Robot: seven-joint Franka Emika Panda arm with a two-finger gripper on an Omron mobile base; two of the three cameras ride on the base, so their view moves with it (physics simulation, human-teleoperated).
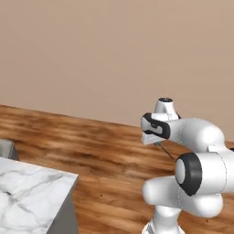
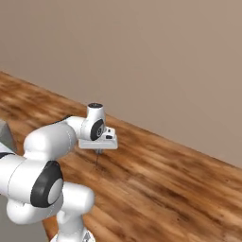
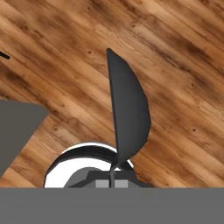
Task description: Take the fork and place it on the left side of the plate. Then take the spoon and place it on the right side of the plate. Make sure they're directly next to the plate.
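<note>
My gripper [image 2: 99, 152] hangs in the air above the wooden floor, shut on the spoon [image 3: 129, 113]. In the hand view the spoon's dark grey oval bowl stands up close to the camera, and its thin handle runs down between the fingertips of the gripper [image 3: 113, 181]. From the right base view the spoon [image 2: 97, 160] is a thin dark line pointing down below the hand. In the left base view the spoon [image 1: 165, 151] slants down to the right from the gripper [image 1: 156, 143]. The fork and the plate are out of view.
A white marble counter [image 1: 32, 192] fills the lower left corner of the left base view, with its grey side [image 3: 17, 127] at the left of the hand view. Wooden floor [image 2: 170, 189] spreads under the arm, and a plain beige wall [image 1: 114, 55] stands behind.
</note>
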